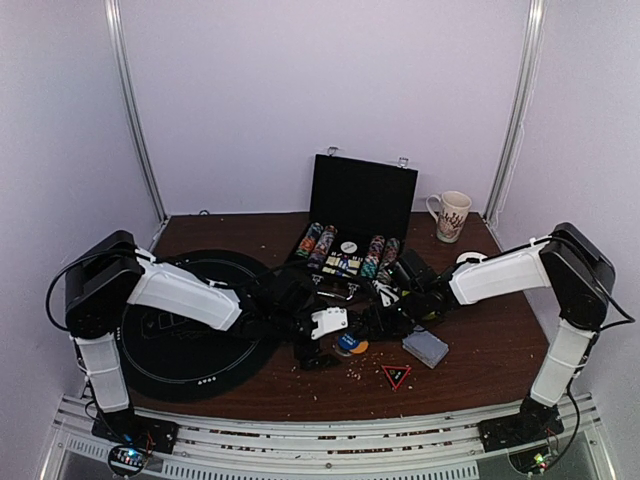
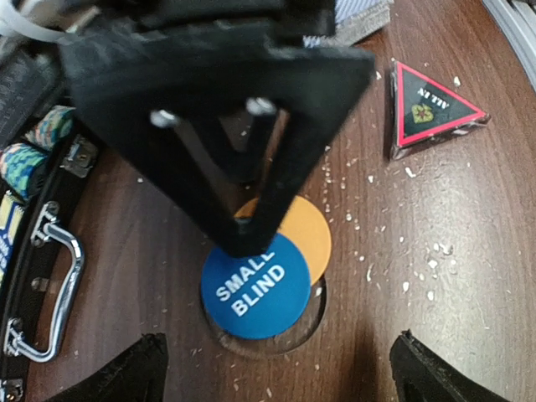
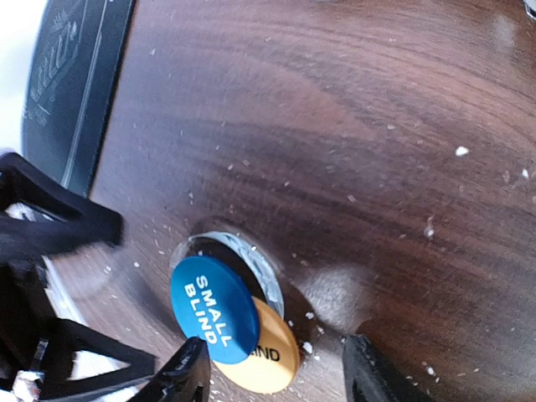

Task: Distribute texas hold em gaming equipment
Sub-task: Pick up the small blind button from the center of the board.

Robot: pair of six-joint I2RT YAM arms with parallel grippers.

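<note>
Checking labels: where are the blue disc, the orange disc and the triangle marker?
blue disc point(image 2: 255, 289): left wrist, printed face.
orange disc point(image 2: 308, 239): left wrist, bare right part.
triangle marker point(image 2: 435, 109): left wrist, centre.

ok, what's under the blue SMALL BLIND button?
An orange button, partly covered, with only the letters IND showing. Below both, the rim of a clear disc. The rest of the orange lettering and most of the clear disc are hidden.

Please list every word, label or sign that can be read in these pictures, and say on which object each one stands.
"SMALL BLIND": on the blue disc.
"ALL IN": on the black and red triangle marker.
"IND": the end of a word on the orange disc; the blue disc hides the rest.
Print on the round black mat: too small to read.
</note>
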